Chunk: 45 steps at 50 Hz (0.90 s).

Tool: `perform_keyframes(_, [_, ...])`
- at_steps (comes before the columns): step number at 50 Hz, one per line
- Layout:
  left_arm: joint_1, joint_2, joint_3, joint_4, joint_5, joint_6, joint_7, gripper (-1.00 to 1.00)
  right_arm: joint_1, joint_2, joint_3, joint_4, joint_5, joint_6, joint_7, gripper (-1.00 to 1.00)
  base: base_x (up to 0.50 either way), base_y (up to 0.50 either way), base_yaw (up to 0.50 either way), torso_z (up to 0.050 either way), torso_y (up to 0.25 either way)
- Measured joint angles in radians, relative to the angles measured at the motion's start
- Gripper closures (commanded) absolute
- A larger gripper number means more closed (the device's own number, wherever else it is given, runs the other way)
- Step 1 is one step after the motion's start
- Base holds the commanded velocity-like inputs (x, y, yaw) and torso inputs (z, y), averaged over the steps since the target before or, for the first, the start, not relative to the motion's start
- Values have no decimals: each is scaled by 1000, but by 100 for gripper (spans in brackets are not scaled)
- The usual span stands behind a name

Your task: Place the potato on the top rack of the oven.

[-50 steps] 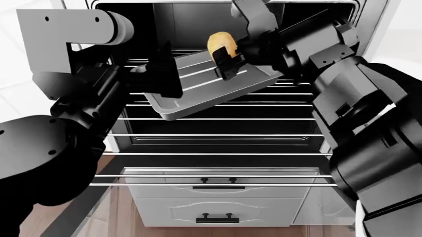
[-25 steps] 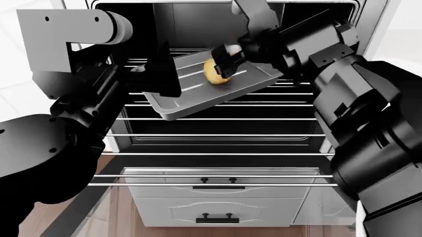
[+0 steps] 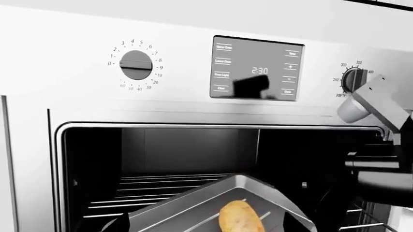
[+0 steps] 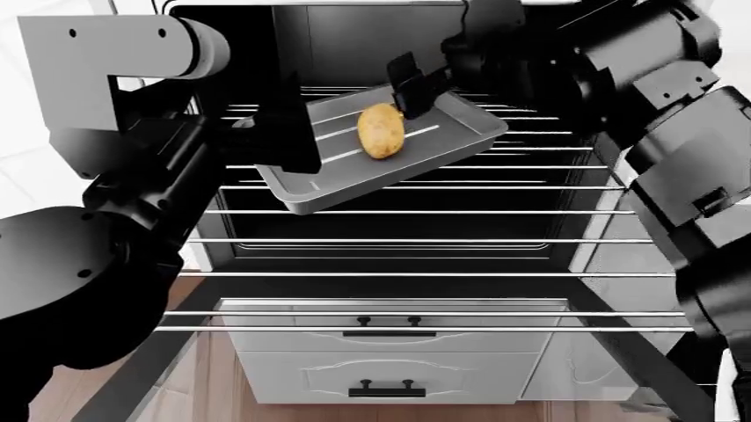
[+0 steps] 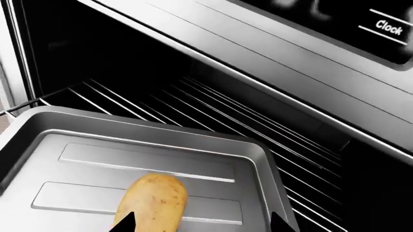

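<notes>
At the left of the head view, the left arm reaches to the near-left corner of a grey baking tray (image 4: pixel 340 189); its gripper (image 4: pixel 281 132) is open, not gripping the tray's edge, though the dark housing hides the fingers in that view. At frame centre the potato (image 4: pixel 381 130) lies loose on the tray floor, long axis running front to back, touching no finger. The tray sits tilted on the top rack (image 4: pixel 534 149) inside the oven (image 4: pixel 211 255), its near-left corner lowest. Above and to the right of the potato, the right gripper (image 4: pixel 413 83) hangs released, jaws apart with nothing between them, just clear of the potato.

By these views the placing step appears all but done: the potato is inside the oven on the tray at top-rack level, though not on the bars themselves. The next move would call for drawing the right arm straight back out without clipping the tray rim, and easing the left arm away so the slanted tray does not tip or let the potato roll.

The wire rack under the tray stands pulled forward across the centre of the head view. Below it are white drawer fronts (image 4: pixel 388 352) with dark handles. The left wrist view shows a control panel (image 3: pixel 257 67) reading 2:30, between two dials.
</notes>
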<state>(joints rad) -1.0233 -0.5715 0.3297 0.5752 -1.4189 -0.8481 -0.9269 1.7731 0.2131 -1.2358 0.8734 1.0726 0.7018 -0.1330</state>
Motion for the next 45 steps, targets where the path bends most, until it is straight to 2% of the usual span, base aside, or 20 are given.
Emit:
perform_keyframes(10, [-6,-9,-9,18,-28,0,-19,-100,-22,177,79,-371,129,148,213,-100,0,0,0,0,0])
perform_keyframes(23, [-21,-25,-23,50,-72,0,-48,-100,3,366,196,-752,376,313,514,-100,0,0,0,0,0])
perform_keyframes(34, [-25,-44,-57,85,-146,21,-83,-100,84,503,266,-1003,679,416,779,-100,0,0,0,0,0])
perform_keyframes(45, [-14,-63,-97,132,-214,55,-114,-100,197,629,287,-1222,1009,416,1058,-100,0,0,0,0,0])
